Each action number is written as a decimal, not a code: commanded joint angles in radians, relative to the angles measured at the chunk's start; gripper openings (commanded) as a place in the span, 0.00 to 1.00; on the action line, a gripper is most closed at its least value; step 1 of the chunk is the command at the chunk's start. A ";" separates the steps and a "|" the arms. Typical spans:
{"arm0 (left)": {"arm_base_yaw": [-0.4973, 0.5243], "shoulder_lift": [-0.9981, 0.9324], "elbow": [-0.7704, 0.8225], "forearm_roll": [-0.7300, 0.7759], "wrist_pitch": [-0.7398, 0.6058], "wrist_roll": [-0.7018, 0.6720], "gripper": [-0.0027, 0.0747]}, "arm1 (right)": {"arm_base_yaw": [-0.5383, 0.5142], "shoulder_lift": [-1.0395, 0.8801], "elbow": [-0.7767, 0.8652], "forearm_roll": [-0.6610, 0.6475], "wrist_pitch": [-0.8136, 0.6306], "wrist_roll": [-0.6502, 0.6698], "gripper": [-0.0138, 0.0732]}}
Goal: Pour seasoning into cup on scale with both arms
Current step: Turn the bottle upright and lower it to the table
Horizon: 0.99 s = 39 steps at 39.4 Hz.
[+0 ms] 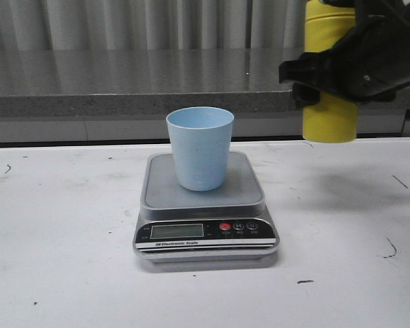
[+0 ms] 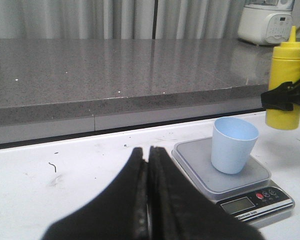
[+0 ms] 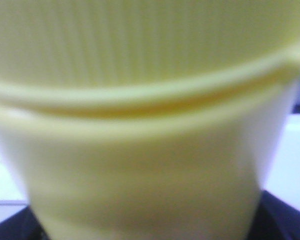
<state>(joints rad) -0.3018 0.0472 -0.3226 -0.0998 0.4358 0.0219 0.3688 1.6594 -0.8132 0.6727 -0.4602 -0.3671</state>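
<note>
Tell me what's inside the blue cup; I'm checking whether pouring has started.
From the left wrist view, the cup on the scale shows only bare blue inner wall; its bottom is hidden by the rim.

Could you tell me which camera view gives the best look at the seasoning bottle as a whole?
The left wrist view: the seasoning bottle appears entire, upright, nozzle to base, held by the right claw. The front view crops its top. The right wrist view shows only a blurred close-up of its ribbed cap.
</note>
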 commanded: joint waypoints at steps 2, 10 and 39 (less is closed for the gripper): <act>0.003 0.012 -0.025 -0.013 -0.086 -0.012 0.01 | 0.015 -0.061 0.103 -0.136 -0.252 0.159 0.37; 0.003 0.012 -0.025 -0.013 -0.086 -0.012 0.01 | 0.016 0.040 0.209 -0.304 -0.476 0.292 0.37; 0.003 0.012 -0.025 -0.013 -0.086 -0.012 0.01 | 0.016 0.178 0.255 -0.372 -0.652 0.292 0.54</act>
<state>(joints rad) -0.3018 0.0472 -0.3226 -0.0998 0.4358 0.0203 0.3831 1.8825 -0.5583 0.3252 -1.0019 -0.0769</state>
